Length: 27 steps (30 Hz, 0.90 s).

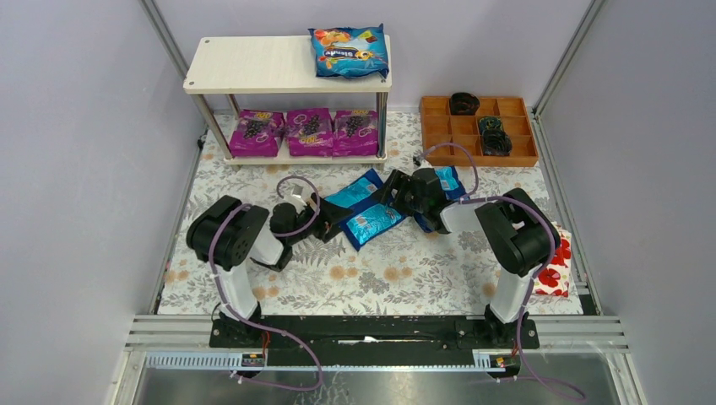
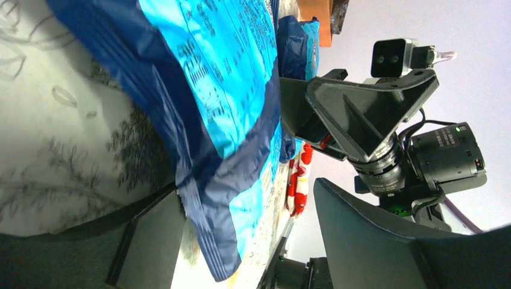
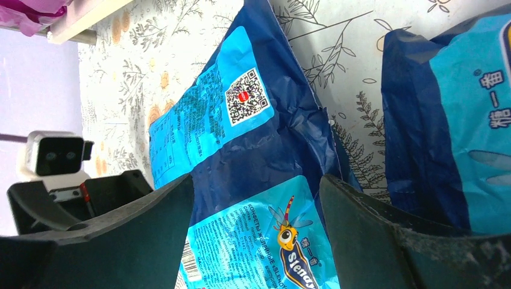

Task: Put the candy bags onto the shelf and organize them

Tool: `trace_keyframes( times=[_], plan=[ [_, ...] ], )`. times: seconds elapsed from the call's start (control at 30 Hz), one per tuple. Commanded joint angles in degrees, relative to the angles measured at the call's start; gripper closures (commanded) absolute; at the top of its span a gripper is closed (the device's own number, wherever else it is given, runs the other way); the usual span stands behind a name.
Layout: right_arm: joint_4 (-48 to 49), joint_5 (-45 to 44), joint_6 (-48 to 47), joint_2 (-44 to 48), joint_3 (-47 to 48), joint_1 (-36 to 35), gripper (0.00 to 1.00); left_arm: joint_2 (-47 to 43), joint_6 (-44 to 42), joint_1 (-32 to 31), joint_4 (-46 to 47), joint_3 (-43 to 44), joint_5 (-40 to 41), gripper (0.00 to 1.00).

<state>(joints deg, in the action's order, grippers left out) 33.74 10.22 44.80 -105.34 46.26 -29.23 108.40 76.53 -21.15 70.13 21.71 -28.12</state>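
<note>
- My left gripper [image 2: 247, 189] has its fingers spread wide. A corner of a blue candy bag [image 1: 371, 224] lies in the gap, and I cannot tell whether either finger presses on it.
- My right gripper [image 3: 256, 180] faces it from the bag's other end, fingers also well apart and straddling the bag, which lies printed back up on the floral mat [image 1: 371, 278].
- A second blue bag [image 3: 458, 120] lies just beside the right gripper, on the side away from the left one.
- Well beyond both grippers stands the shelf [image 1: 253, 63]. A third blue bag [image 1: 349, 51] sits on its top board, and three purple bags [image 1: 310, 132] sit in a row on the lower one.
</note>
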Motion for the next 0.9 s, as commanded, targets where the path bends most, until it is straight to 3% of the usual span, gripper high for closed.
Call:
trace_keyframes(
  times=[0.0, 0.1, 0.27, 0.43, 0.6, 0.7, 0.87],
  plan=[
    [-0.6, 2.7, 1.3, 0.7, -2.2, 0.0, 0.17, -8.6, -6.3, -0.3, -2.8, -4.2, 6.0, 0.21],
    [0.2, 3.8, 0.8, 0.7, -2.2, 0.0, 0.17, -9.2, -5.9, -0.4, -1.5, -3.3, 4.7, 0.21],
    [2.5, 4.8, 0.3, 1.3, -3.4, 0.0, 0.17, -6.9, 1.0, -0.4, 8.9, -2.2, 2.4, 0.27],
    [4.7, 4.8, 0.3, 2.2, -5.0, 0.0, 0.17, -6.2, 4.7, -0.7, 9.5, -1.5, 1.8, 0.29],
    [7.2, 4.7, -0.1, 3.7, -7.0, -0.1, 0.17, -8.9, 3.1, -0.7, 1.2, -3.7, 3.3, 0.29],
    [8.0, 4.6, -1.5, 5.7, -7.3, -1.2, 0.14, -9.0, 3.4, -0.7, 1.3, -3.9, 1.9, 0.37],
    [-14.0, -4.0, -13.9, 11.2, 1.4, -8.0, 0.09, -7.8, 7.4, -0.7, 7.0, -5.4, -0.5, 0.59]
  ],
)
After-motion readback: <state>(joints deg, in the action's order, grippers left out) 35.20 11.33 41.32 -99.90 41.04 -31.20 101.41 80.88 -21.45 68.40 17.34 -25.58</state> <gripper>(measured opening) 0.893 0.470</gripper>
